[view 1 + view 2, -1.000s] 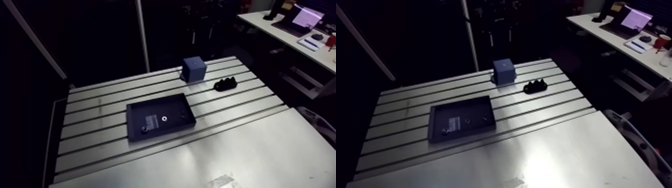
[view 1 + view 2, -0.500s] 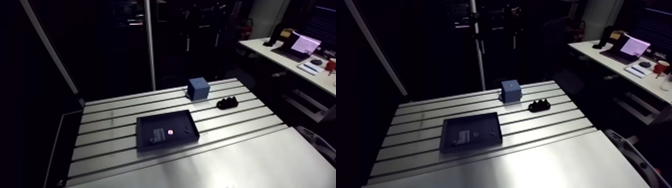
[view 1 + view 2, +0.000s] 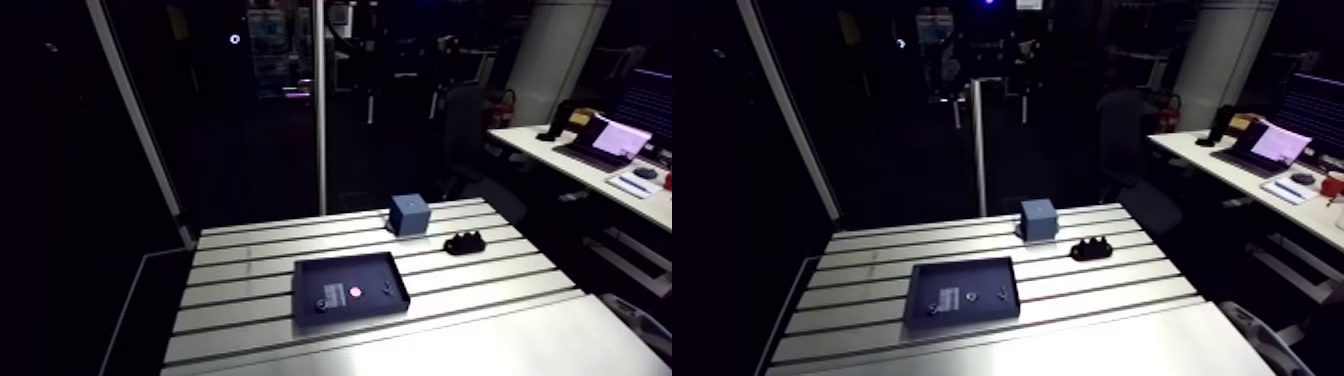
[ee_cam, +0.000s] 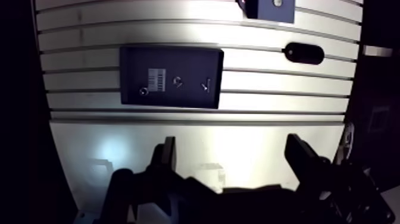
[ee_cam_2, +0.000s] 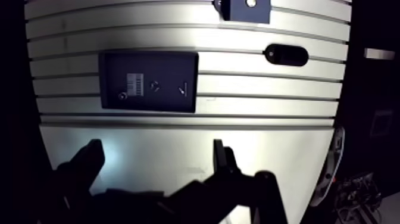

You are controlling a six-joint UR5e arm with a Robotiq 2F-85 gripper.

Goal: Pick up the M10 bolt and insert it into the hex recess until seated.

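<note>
A black tray (image 4: pixel 132 61) lies on the slotted table and holds a white label and three small metal parts (image 4: pixel 205 87); I cannot tell which of them is the bolt. Beyond the tray stands a blue block (image 3: pixel 410 213) with a pale round spot on its top (image 4: pixel 275 3). My gripper (image 4: pixel 232 156) hangs high over the plain near part of the table, short of the tray. It is open, with nothing between its dark fingers (image 4: pixel 168 154). The arm view shows the gripper dimly at the top.
A small black knobbed fixture (image 3: pixel 465 242) sits on the table to the right of the blue block. A pink glint (image 3: pixel 355 293) shows in the tray in the arm view. The table's smooth near plate (image 4: pixel 119 149) lies under the gripper.
The arm camera has risen and tilted up, so the table looks smaller and lower. Tray, block and fixture keep their places on the table. The pink glint appeared on the tray.
</note>
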